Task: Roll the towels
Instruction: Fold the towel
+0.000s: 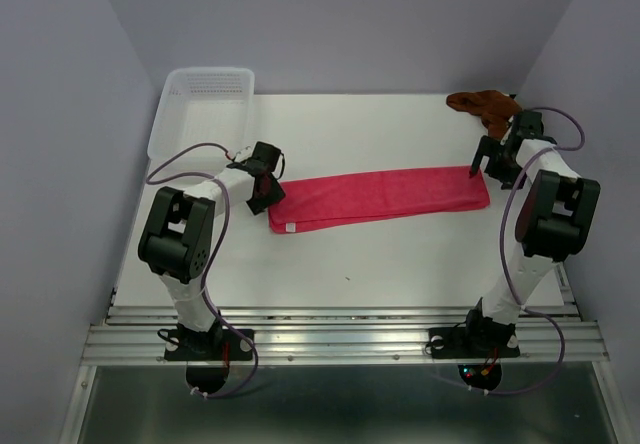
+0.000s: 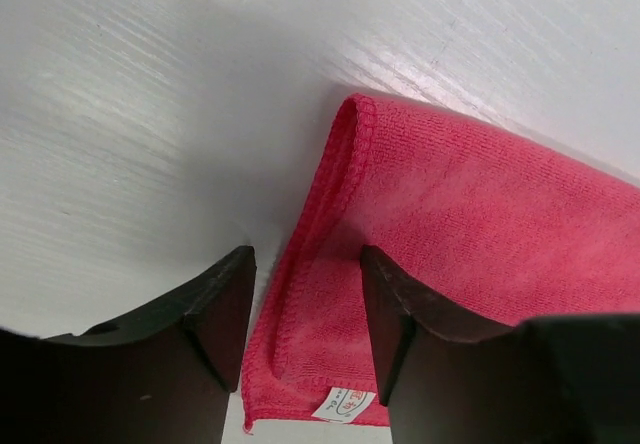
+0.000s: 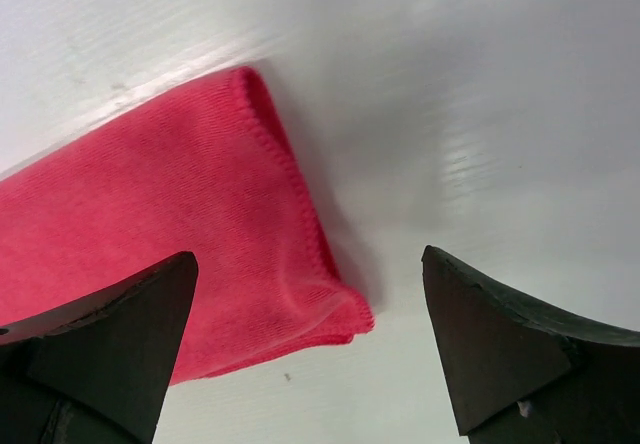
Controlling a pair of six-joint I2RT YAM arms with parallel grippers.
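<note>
The pink-red towel (image 1: 380,196) lies folded into a long strip across the middle of the white table. My left gripper (image 1: 262,186) is open at the strip's left end; in the left wrist view (image 2: 305,309) its jaws straddle the towel's hemmed edge (image 2: 320,214), near a white label (image 2: 343,404). My right gripper (image 1: 484,159) is open and empty above the strip's right end; in the right wrist view (image 3: 310,339) the towel's corner (image 3: 250,254) lies between the wide jaws. The rust brown towel (image 1: 483,104) lies crumpled at the back right, beside the right arm.
A white perforated basket (image 1: 203,109) stands at the table's back left corner. The table's (image 1: 400,264) front edge meets a metal rail (image 1: 340,339) where both arm bases are bolted. Grey walls close in the sides.
</note>
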